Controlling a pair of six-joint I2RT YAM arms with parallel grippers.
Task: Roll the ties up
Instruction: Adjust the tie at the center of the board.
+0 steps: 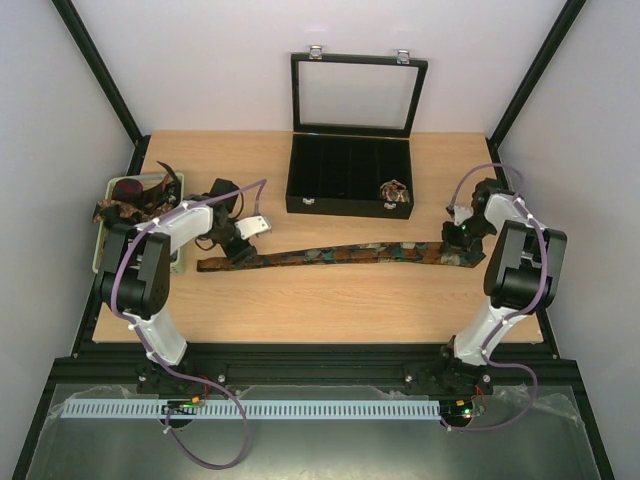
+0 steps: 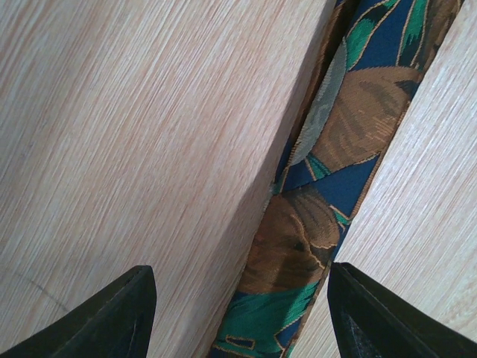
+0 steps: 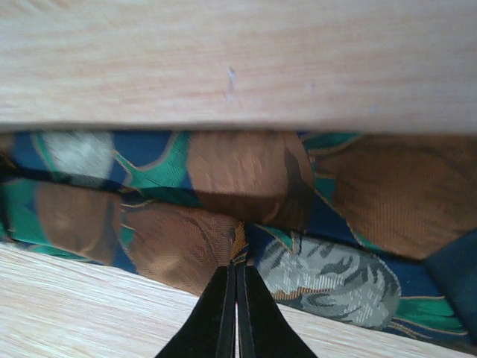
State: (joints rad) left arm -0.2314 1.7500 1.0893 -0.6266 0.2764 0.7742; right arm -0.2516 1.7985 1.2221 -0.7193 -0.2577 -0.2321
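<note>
Brown-and-green tie (image 1: 340,253) lay flat on the table (image 1: 300,310), stretched from 9 to 3 o'clock. At 3 the right gripper (image 3: 237,274) was pinched shut, tips touching it. At 9 the left gripper (image 2: 240,294) stood open over it.

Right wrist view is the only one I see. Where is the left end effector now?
Observer: The left end effector is open, one finger on each side of the necktie, near its left end.
Operator: Is the necktie rolled anywhere?
Observer: No, it lies full length across the table.
Operator: Is any tie stored already?
Observer: One rolled tie sits in the near right corner compartment of the black box.
</note>
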